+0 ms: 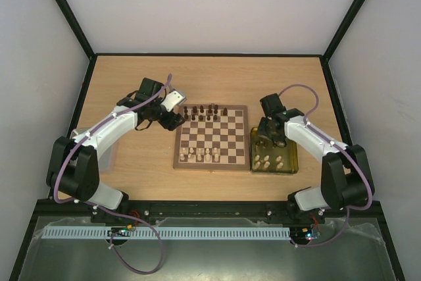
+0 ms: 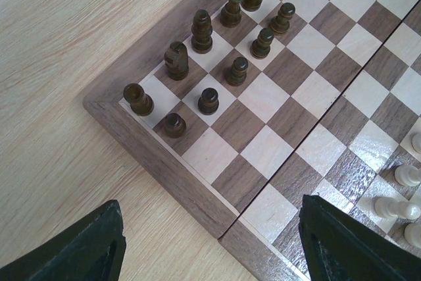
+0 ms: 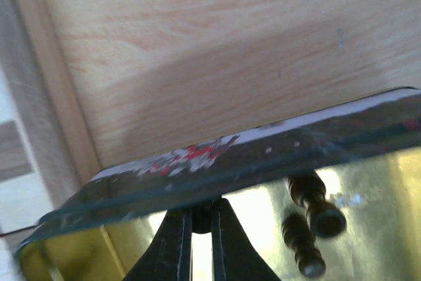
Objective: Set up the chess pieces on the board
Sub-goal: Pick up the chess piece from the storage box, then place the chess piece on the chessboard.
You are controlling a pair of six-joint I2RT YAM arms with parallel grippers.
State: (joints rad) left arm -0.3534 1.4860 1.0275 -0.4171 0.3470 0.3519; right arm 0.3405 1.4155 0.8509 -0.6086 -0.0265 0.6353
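Several dark chess pieces [image 2: 202, 31] stood on the board [image 2: 164, 176] (corner squares), left gripper [image 2: 210, 202] gaped wide, right gripper [image 3: 201, 228] pinched narrow over gold tray [image 3: 263, 156].

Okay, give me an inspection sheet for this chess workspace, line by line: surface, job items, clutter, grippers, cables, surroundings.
Surface: pale wooden table, no damage seen.
Job's things: square brown-and-cream wooden chessboard; dark brown chess pieces on far rows, pale cream chess pieces on near rows; more in shiny gold rectangular tray.
Clutter: greyish tray, mostly hidden under left arm.
Grippers: left gripper open over board corner; right gripper nearly closed inside gold tray.
Cables: purple cables along both arms.
Surroundings: white walls, black frame posts.
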